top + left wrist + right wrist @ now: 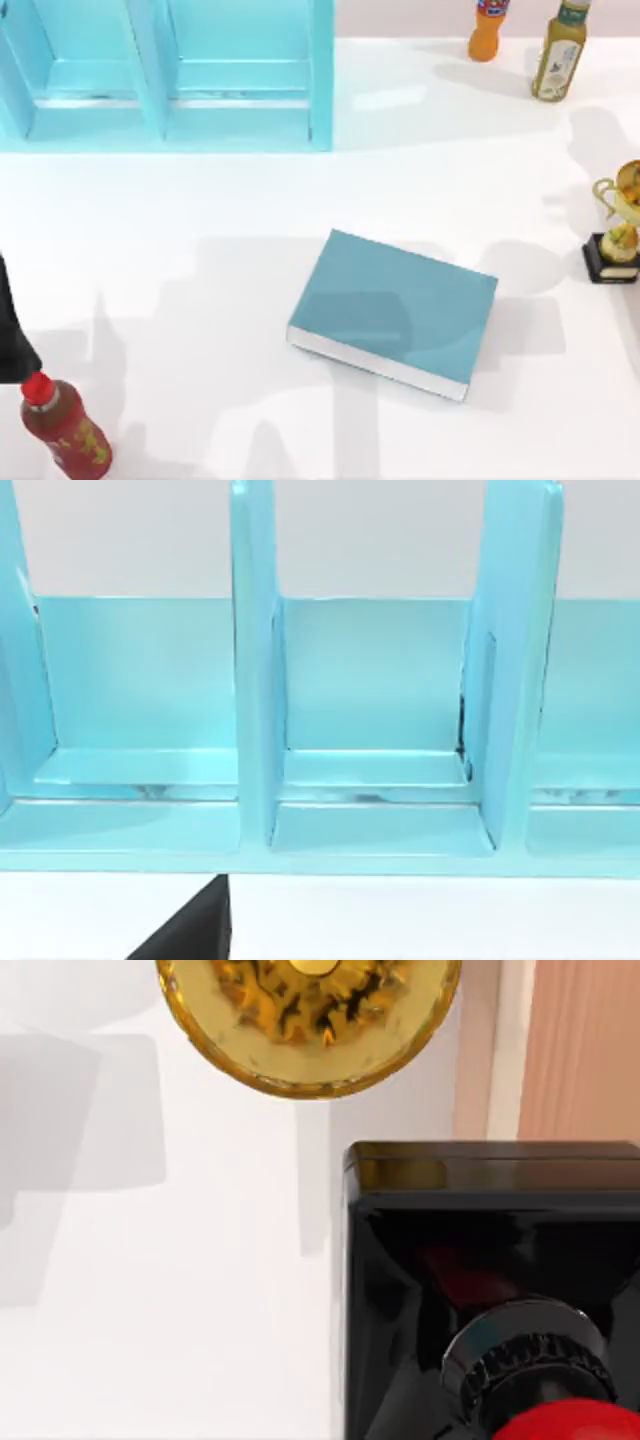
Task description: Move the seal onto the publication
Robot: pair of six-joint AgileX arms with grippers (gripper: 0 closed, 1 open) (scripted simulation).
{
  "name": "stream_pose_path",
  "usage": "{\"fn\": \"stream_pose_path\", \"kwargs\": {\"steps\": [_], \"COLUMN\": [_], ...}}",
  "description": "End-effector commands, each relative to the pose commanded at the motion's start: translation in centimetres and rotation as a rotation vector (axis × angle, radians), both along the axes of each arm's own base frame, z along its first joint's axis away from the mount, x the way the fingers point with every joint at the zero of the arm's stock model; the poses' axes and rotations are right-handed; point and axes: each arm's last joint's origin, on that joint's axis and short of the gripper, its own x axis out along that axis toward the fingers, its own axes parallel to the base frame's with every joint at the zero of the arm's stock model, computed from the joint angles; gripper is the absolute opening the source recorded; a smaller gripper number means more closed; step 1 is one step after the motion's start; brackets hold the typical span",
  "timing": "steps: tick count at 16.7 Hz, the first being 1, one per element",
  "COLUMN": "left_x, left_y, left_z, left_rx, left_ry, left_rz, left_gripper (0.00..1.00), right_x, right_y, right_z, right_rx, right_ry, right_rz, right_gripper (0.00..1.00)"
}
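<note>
None of the move looked done. Spotted left arm (pixel 10 340) parked far left, facing the shelf unit (pixel 380 780); publication (pixel 395 310) flat mid-table, bare cover ready as landing pad. Found the seal (pixel 480 1280) upright near the trophy (pixel 310 1020), by the table edge. Couldn't tell either grip's state.

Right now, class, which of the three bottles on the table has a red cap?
The red-capped bottle at the table's near-left corner; the orange bottle and green bottle stand far right.
</note>
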Motion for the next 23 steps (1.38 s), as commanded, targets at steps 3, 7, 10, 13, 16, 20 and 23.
{"fn": "stream_pose_path", "kwargs": {"steps": [3, 7, 10, 13, 16, 20, 23], "left_x": [0.0, 0.0, 0.0, 0.0, 0.0, 0.0, 0.0], "left_y": [0.0, 0.0, 0.0, 0.0, 0.0, 0.0, 0.0], "left_z": [0.0, 0.0, 0.0, 0.0, 0.0, 0.0, 0.0], "left_rx": [0.0, 0.0, 0.0, 0.0, 0.0, 0.0, 0.0], "left_ry": [0.0, 0.0, 0.0, 0.0, 0.0, 0.0, 0.0], "left_rz": [0.0, 0.0, 0.0, 0.0, 0.0, 0.0, 0.0], "left_gripper": [1.0, 1.0, 1.0, 1.0, 1.0, 1.0, 1.0], "right_x": [0.5, 2.0, 1.9, 0.5, -0.6, -1.1, -1.0], "right_y": [1.3, 8.4, 16.0, 22.3, 25.3, 26.2, 26.0], "right_z": [0.2, 0.1, -1.8, -4.9, -7.5, -8.7, -8.6], "right_rx": [0.002, 0.038, 0.072, 0.067, 0.026, -0.005, 0.0], "right_ry": [-0.042, -0.155, -0.164, -0.106, -0.039, -0.005, -0.008], "right_rz": [0.007, 0.061, 0.097, 0.086, 0.027, 0.0, -0.005], "right_gripper": [0.0, 0.0, 0.0, 0.0, 0.0, 0.0, 0.0]}}
